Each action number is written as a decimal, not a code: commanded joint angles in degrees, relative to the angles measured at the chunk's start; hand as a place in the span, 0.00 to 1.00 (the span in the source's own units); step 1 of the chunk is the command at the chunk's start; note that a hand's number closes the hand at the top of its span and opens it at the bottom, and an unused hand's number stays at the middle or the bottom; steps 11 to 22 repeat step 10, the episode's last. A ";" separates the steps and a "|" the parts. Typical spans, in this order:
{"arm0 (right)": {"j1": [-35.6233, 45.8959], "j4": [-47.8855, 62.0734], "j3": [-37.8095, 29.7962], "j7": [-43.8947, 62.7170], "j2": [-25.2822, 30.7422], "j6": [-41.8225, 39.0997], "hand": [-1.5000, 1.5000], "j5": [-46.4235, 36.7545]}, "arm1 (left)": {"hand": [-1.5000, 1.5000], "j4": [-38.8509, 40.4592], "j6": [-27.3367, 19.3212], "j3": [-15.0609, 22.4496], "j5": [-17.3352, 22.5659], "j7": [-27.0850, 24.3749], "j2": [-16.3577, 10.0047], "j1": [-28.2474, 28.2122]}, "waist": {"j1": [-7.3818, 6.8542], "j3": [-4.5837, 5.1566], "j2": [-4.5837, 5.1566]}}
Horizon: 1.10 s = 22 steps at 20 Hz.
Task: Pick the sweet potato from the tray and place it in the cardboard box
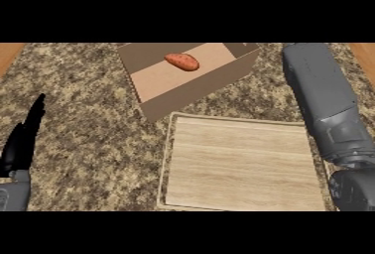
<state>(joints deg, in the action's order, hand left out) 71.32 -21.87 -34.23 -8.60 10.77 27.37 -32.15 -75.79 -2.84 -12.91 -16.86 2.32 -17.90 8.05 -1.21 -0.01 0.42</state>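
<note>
The sweet potato (182, 61) is seen lying inside the cardboard box (168, 82), towards its far wall. The box is set on the counter (88, 99), just beyond the wooden tray (242, 163). The left hand (22, 144) is held at the view's left edge, its fingers (36, 109) straight, with nothing grasped. Only the right forearm (322, 99) is shown. The right hand is cut off by the view's top, so the state of its fingers cannot be told.

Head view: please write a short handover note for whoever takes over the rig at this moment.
Left hand: open, resting at the view's left edge, fingers up, holding nothing.
Right hand: not in view; only its grey forearm shows at the right.
Sweet potato: lying inside the cardboard box, off the wooden tray.
Done: pick and place.
Left: nothing apparent.
</note>
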 commanded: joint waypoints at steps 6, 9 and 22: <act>-12.08 -9.90 2.47 -0.92 6.53 -11.75 0.00 3.82 | 0.50 -0.29 -0.02 -1.27 0.20 0.34 -0.38 -1.37 | 1.85 0.03 -0.73; -14.03 -13.18 4.64 2.11 10.06 -19.63 0.00 3.88 | 0.50 -2.62 -0.21 -0.93 -0.06 -0.90 0.10 -4.37 | 1.88 0.04 -0.88; -15.16 -13.47 4.38 2.48 11.72 -22.49 0.00 4.71 | 0.50 -3.06 1.12 -1.80 0.81 1.91 -1.44 -1.97 | 1.94 0.03 -0.84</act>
